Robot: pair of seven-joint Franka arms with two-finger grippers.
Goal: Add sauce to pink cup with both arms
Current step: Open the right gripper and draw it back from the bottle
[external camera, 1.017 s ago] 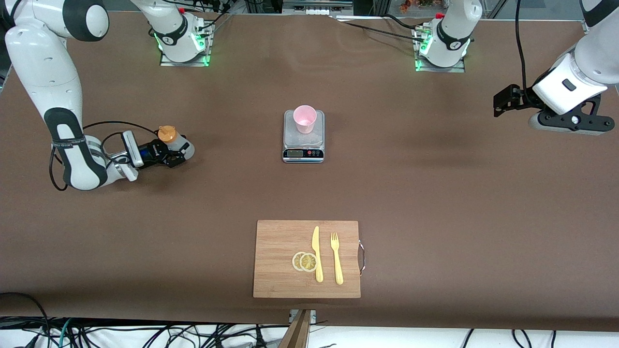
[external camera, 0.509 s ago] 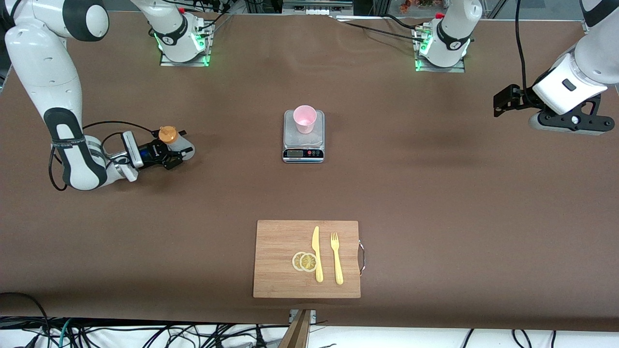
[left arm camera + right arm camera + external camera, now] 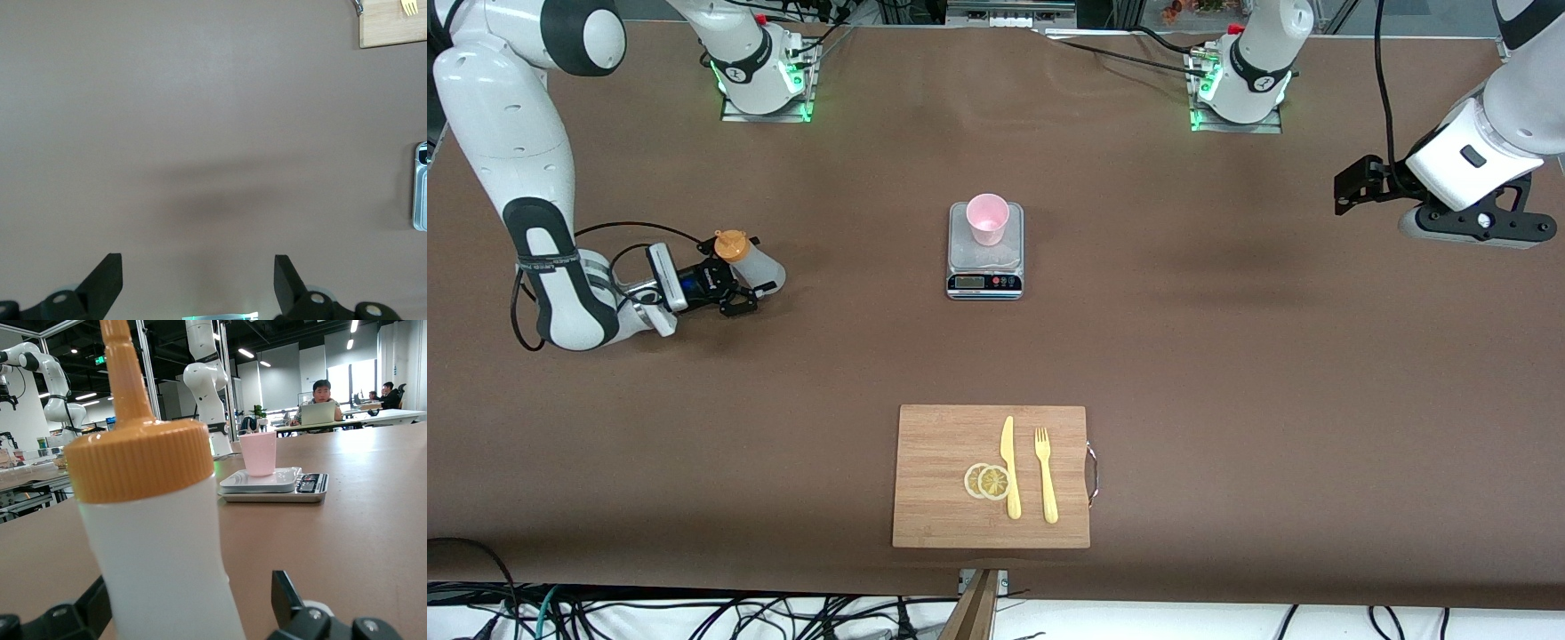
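The sauce bottle [image 3: 754, 265], whitish with an orange nozzle cap, stands on the table toward the right arm's end. My right gripper [image 3: 747, 274] is open around it at table level; in the right wrist view the bottle [image 3: 160, 540] fills the space by one finger, with a gap to the other, and the right gripper [image 3: 190, 590] is not squeezing it. The pink cup [image 3: 987, 218] stands upright on a small scale [image 3: 984, 267] at the table's middle, and also shows in the right wrist view [image 3: 258, 452]. My left gripper [image 3: 1343, 189] waits, open and empty [image 3: 198, 263], above the table at the left arm's end.
A wooden cutting board [image 3: 938, 484] lies near the front edge with a yellow knife [image 3: 1009, 467], a yellow fork [image 3: 1046, 476] and two lemon slices [image 3: 987, 481]. The board's corner [image 3: 390, 30] and the scale's edge [image 3: 420, 190] show in the left wrist view.
My right gripper's fingers have spread wider around the bottle and the hand has shifted slightly toward the right arm's end. The left arm has not moved.
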